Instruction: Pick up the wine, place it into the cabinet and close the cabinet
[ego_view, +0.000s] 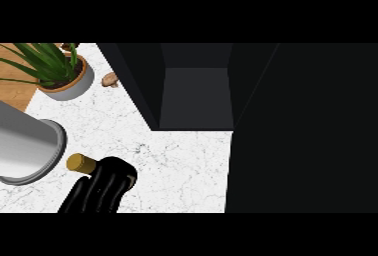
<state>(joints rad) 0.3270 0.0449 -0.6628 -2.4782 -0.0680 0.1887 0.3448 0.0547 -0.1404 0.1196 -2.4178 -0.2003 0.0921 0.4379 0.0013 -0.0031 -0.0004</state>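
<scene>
The tan cork top and part of the dark body of the wine bottle (81, 163) show, at the lower left above the white marble counter (177, 160). My left hand's fingers lie nearly straight over the dark bottle and hide part of its body. A grey rimmed object stands at the left edge. The dark cabinet (196, 95) stands open at the top centre, up and to the right of the bottle, and its inside looks bare. Its open door (303, 130) fills the right side. My right hand does not show.
A potted green plant (65, 75) stands at the back left, partly on a wooden surface (13, 90). A small brown object (111, 79) lies between the pot and the cabinet's left wall.
</scene>
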